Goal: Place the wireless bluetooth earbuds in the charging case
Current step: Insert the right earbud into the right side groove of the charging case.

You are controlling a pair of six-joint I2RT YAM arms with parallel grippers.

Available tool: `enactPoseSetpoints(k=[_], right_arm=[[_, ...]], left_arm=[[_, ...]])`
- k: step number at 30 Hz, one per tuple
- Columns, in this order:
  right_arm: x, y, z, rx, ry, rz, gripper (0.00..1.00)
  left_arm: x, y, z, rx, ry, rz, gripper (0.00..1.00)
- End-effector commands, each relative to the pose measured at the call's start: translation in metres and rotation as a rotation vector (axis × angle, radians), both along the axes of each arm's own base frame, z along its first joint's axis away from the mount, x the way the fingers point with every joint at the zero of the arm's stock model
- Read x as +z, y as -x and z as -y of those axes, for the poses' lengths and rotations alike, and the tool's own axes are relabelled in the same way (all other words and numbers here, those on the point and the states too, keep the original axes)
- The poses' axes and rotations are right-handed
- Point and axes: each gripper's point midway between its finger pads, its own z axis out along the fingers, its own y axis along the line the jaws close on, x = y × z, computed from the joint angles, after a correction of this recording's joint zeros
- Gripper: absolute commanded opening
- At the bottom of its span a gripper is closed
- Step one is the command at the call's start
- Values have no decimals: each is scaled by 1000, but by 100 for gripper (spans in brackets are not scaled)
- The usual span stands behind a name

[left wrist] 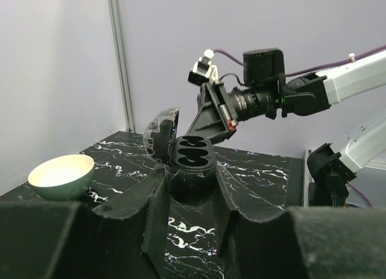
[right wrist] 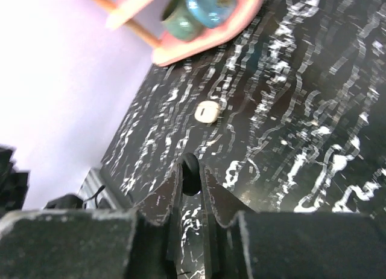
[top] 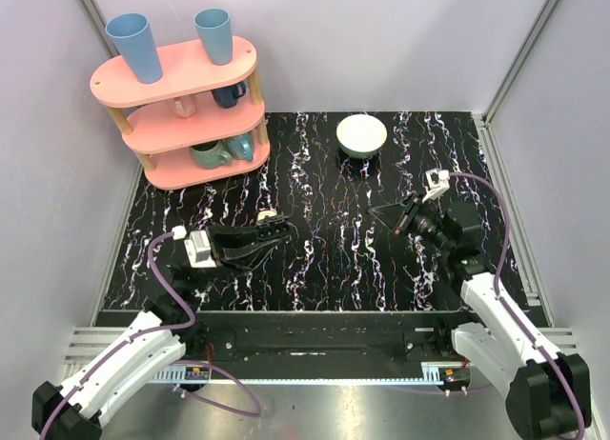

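Closest to the lens, the left gripper (left wrist: 192, 177) is pinched on the open charging case (left wrist: 194, 164), out in front of the pink shelf (top: 176, 73); both wells (left wrist: 194, 147) look empty. Farther from that shelf and well apart from the case, the right gripper (right wrist: 191, 164) nips a small dark rounded bit, probably an earbud (right wrist: 190, 174). Held only at the tips, it could twist or drop onto the black marbled table (top: 324, 269). A skewed push might tip the case or knock its raised lid (left wrist: 161, 131). No brand, label or writing is legible.

Right hand (right wrist: 190, 171) half hides a dark piece (right wrist: 190, 163) (blurred).
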Motion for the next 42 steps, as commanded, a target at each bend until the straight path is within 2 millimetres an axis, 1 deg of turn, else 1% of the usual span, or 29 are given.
enactPoseSetpoints(k=[1, 2, 4, 5, 7, 8, 10, 11, 14, 22, 24, 25, 27, 31, 32, 34, 35, 36, 37, 38, 42], right_arm=[[72, 24, -22, 191, -23, 264, 10], [86, 31, -27, 236, -32, 306, 10], [100, 40, -33, 288, -41, 354, 9], [112, 47, -38, 333, -47, 385, 8], [124, 55, -44, 381, -47, 420, 7], [134, 60, -47, 410, -50, 446, 6], [144, 68, -54, 451, -50, 480, 5], [153, 72, -57, 471, -52, 505, 5], [169, 85, -65, 530, -64, 550, 3], [193, 107, -85, 617, -102, 616, 1], [192, 109, -93, 639, -101, 618, 1], [195, 111, -96, 646, -105, 621, 0], [194, 116, -106, 680, -104, 625, 0], [194, 114, -117, 685, -86, 619, 0], [190, 113, -121, 692, -76, 619, 0], [192, 117, -129, 708, -78, 621, 0], [189, 114, -133, 708, -71, 618, 0], [188, 118, -137, 723, -71, 617, 0], [188, 117, -139, 715, -65, 615, 0], [184, 114, -144, 714, -50, 617, 0], [176, 113, -156, 718, -30, 607, 0]], left_arm=[[25, 7, -2, -15, 50, 59, 0], [25, 7, -2, -16, 51, 59, 0], [26, 7, 0, -27, 47, 59, 0], [27, 8, 0, -31, 48, 58, 0], [28, 8, 1, -39, 48, 57, 0], [28, 8, 2, -41, 49, 56, 0], [28, 7, 3, -45, 46, 53, 0], [28, 7, 3, -47, 47, 53, 0], [28, 7, 4, -52, 49, 47, 0], [28, 7, 9, -83, 56, 37, 0], [27, 7, 10, -90, 54, 37, 0], [26, 7, 11, -92, 53, 34, 0], [26, 7, 11, -95, 51, 38, 0], [28, 9, 11, -104, 54, 49, 0], [28, 9, 12, -107, 54, 50, 0], [28, 10, 11, -108, 54, 54, 0], [28, 10, 11, -109, 54, 55, 0], [28, 11, 11, -109, 56, 58, 0], [28, 11, 11, -111, 57, 59, 0], [28, 11, 11, -114, 57, 57, 0], [32, 15, 11, -130, 74, 67, 0]])
